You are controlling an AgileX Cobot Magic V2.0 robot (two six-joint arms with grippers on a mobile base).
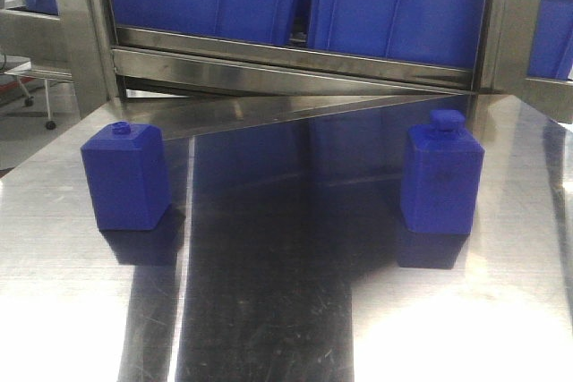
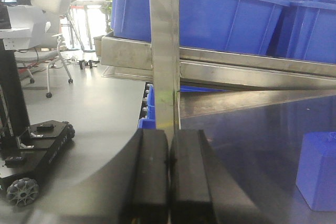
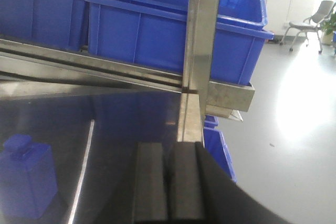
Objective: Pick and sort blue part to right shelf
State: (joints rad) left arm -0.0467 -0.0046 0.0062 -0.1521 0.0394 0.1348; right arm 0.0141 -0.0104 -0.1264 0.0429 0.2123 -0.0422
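Two blue bottle-shaped parts stand upright on the steel table (image 1: 286, 310): one at the left (image 1: 125, 176), one at the right (image 1: 441, 176). The left part also shows at the right edge of the left wrist view (image 2: 317, 169). The right part shows at the lower left of the right wrist view (image 3: 26, 179). My left gripper (image 2: 169, 169) is shut and empty, near the table's left edge, left of that part. My right gripper (image 3: 168, 182) is shut and empty, near the table's right edge, right of that part. Neither gripper shows in the front view.
A steel shelf rack (image 1: 295, 64) stands behind the table, holding large blue bins (image 1: 398, 2). Its upright posts show in the left wrist view (image 2: 164, 51) and in the right wrist view (image 3: 198, 35). A wheeled base (image 2: 31, 153) and an office chair (image 2: 50, 51) stand on the floor at left.
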